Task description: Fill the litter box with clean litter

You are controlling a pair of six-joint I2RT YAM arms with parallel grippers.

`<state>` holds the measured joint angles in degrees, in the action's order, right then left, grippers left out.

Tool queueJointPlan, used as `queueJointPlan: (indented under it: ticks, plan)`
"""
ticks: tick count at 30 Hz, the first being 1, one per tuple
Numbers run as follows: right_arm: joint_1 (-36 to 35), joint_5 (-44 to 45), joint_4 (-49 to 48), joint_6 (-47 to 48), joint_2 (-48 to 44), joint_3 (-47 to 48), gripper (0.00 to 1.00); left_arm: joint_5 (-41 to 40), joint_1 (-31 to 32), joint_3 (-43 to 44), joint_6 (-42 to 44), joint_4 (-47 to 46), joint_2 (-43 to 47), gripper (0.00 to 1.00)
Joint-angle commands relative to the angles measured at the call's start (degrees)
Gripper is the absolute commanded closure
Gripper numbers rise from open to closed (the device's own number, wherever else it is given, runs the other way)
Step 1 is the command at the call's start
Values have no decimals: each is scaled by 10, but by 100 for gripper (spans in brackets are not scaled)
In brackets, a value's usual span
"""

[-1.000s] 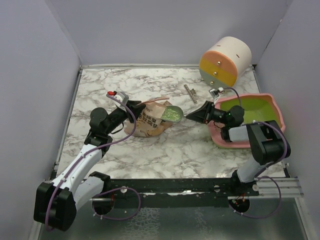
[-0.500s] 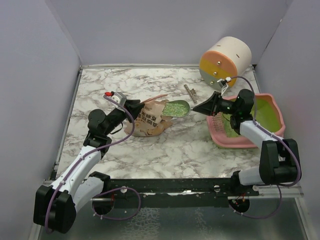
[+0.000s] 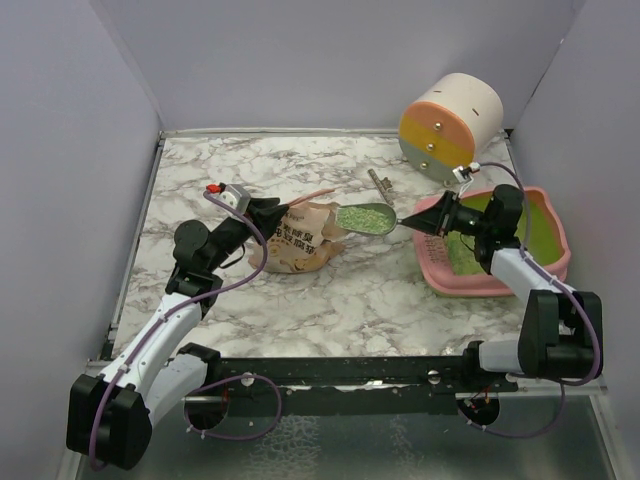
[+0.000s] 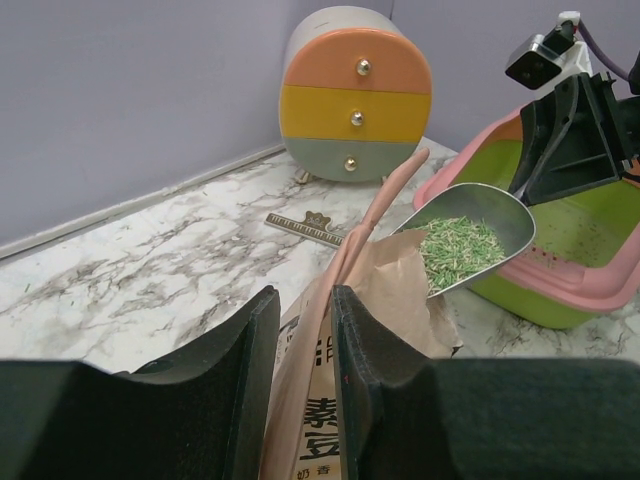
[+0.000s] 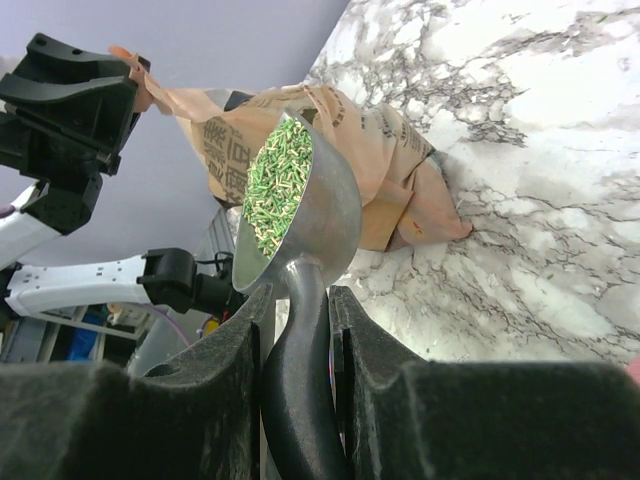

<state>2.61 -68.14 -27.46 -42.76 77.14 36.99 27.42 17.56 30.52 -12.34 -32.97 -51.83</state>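
Note:
The litter box [image 3: 470, 284], a pink tray with a lime-green inside, sits at the right; it also shows in the left wrist view [image 4: 598, 287]. My right gripper [image 3: 425, 222] [image 5: 298, 340] is shut on the handle of a silver scoop [image 3: 368, 216] [image 5: 315, 215]. The scoop holds green-grey clean litter [image 4: 455, 245] [image 5: 275, 185] and hangs between the bag and the tray's left rim. My left gripper [image 3: 262, 215] [image 4: 305, 340] is shut on the top edge of the tan paper bag [image 3: 300, 242] [image 4: 400, 290], which lies mid-table.
A round cream drum [image 3: 450, 120] [image 4: 355, 100] with orange, yellow and grey bands stands at the back right. A small metal strip [image 3: 380, 184] [image 4: 305, 227] lies behind the bag. Grey walls close in the marble table on three sides.
My right gripper has drawn the filled scoop out of the bag's mouth and moved it right, towards the tray. The left gripper keeps its hold on the bag.

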Motion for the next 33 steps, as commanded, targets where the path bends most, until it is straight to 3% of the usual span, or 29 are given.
queueJointPlan:
  ticks: [1,33]
  plan:
    - [27,-17,6,-2,-31,-1,99,-8,-4,3,-8,-23,9,70]
    - [281,32,187,49,-152,15,99,22,-5,52,-16,59,-64,71]
